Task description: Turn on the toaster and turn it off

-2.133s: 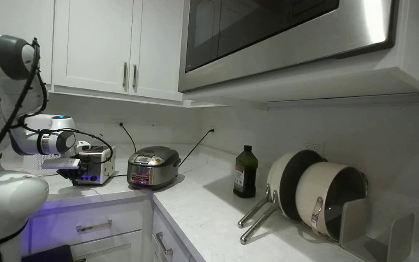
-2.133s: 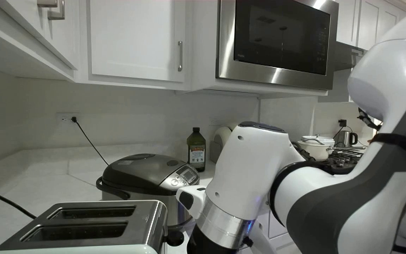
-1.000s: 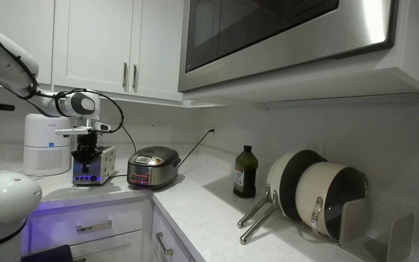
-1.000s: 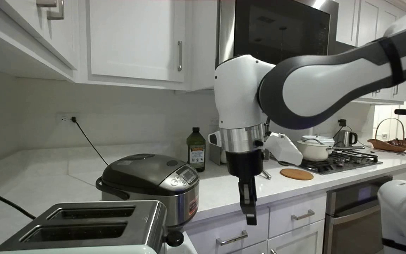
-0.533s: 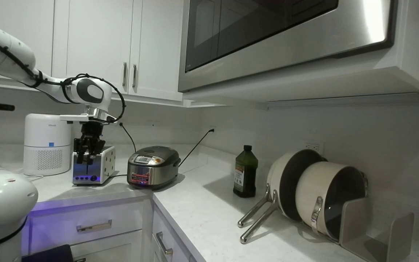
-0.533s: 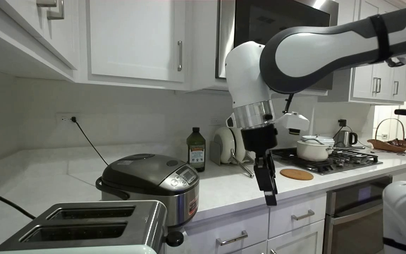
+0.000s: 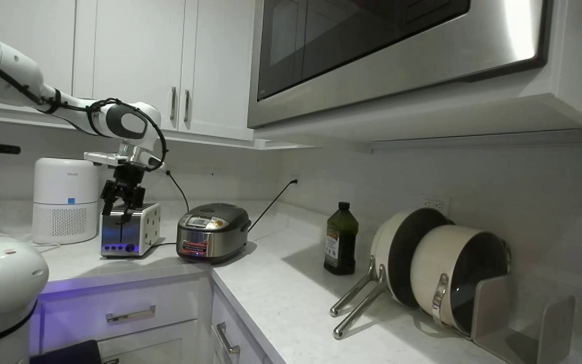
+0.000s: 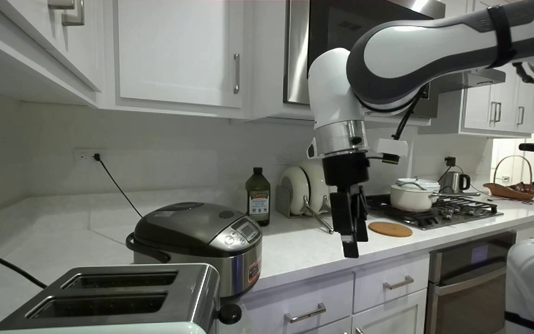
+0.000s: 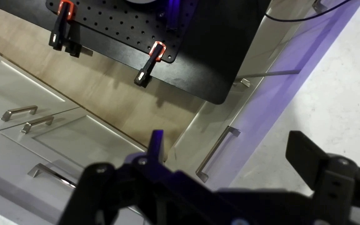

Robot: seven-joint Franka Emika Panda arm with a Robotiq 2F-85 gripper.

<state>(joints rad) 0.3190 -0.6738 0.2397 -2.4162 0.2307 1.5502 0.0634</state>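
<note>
At the left of an exterior view, a white cylindrical appliance [image 7: 65,202] stood upright on the desk [image 7: 271,283], at about 10 o'clock from the toaster [image 7: 132,233]. Next came the claw [image 7: 116,215], hanging fingers-down from the only arm [image 7: 15,65] in sight; it stood released, and the wrist view showed its fingers [image 9: 303,153] spread wide with nothing between them. The toaster stood on the desk at about 5 o'clock from the claw there, with bluish light on its front panel [image 7: 118,247]; whether it was running could not be told. The apparent overlap of claw and toaster was one of sight line only: in an exterior view the black knob [image 8: 230,314] on the toaster's front end lay at about 8 o'clock from the claw, clearly apart from it. The toaster's long axis, read from its slots [image 8: 102,305], ran from 9 to 3 o'clock, knob end toward the claw. The coming move, in judgement, would turn on that line: an approach down and inward toward the knob, probably with the fingers brought together, since spread ones might straddle it. Farther right, the round cooker [image 7: 214,233] stood near the toaster at 3 o'clock, with the bottle [image 7: 341,240] and pans [image 7: 437,273] well beyond.
</note>
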